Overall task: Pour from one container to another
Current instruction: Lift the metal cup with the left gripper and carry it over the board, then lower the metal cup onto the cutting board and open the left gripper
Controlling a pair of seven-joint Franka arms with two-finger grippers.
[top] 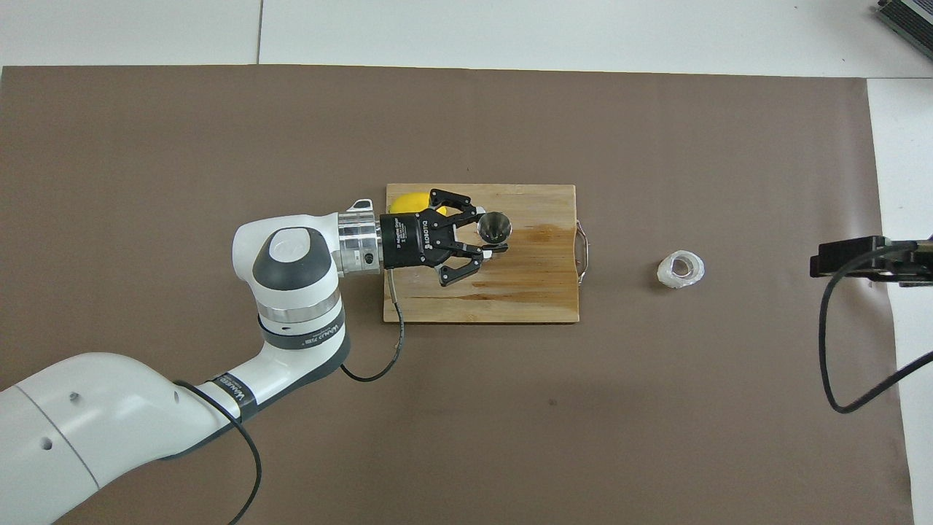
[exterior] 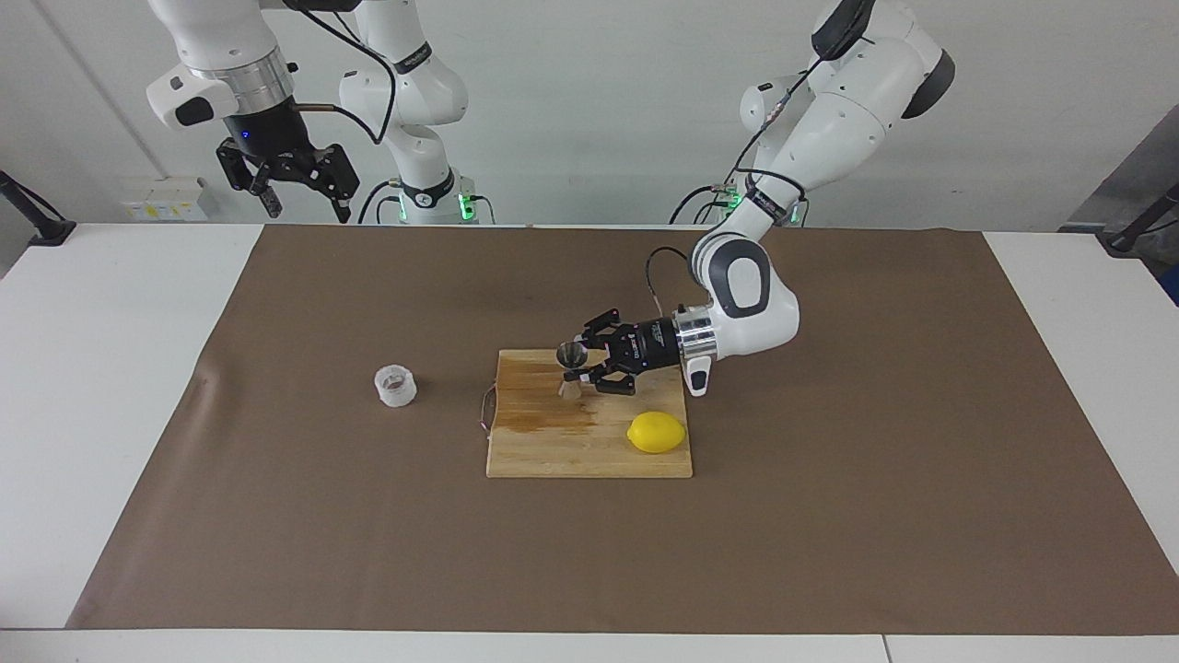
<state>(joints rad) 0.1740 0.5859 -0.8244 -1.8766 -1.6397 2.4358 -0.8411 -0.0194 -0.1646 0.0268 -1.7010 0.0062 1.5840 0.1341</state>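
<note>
My left gripper (exterior: pixel 573 368) (top: pixel 494 239) is shut on the waist of the steel jigger (exterior: pixel 571 355) (top: pixel 494 225) and holds it upright over the wooden cutting board (exterior: pixel 553 451) (top: pixel 532 292). The small clear ribbed cup (exterior: pixel 395 385) (top: pixel 681 268) stands on the brown mat toward the right arm's end of the table, beside the board. My right gripper (exterior: pixel 299 189) hangs open, high above the table edge near its own base, and the arm waits there.
A yellow lemon (exterior: pixel 657 432) (top: pixel 408 201) lies on the board's corner toward the left arm's end. The board has a small metal handle (exterior: pixel 485 409) (top: pixel 582 251) facing the cup. A brown mat (exterior: pixel 829 516) covers the table.
</note>
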